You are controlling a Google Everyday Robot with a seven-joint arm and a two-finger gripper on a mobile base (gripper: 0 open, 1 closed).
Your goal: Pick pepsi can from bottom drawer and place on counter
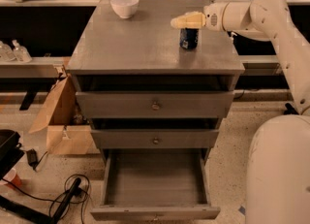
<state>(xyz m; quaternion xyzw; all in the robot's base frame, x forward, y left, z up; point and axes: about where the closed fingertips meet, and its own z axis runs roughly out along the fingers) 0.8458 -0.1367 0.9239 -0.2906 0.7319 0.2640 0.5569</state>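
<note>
Pepsi can point(189, 40) stood upright on the worktop point(140, 43), right of centre and toward the near edge, its top hidden behind the end effector point(182, 22). End effector sat directly over the can, pointing left, at or just above the rim; contact unclear, and open or closed could not be told. White arm point(264, 12) reached in from the right. White bowl point(124, 6) sat at the far edge, left of centre, well apart from the can. Bottom drawer point(155, 182) was pulled out, with nothing visible inside. Both upper drawers were slightly ajar. Cardboard box point(58, 116) was on the floor left of the cabinet.
</note>
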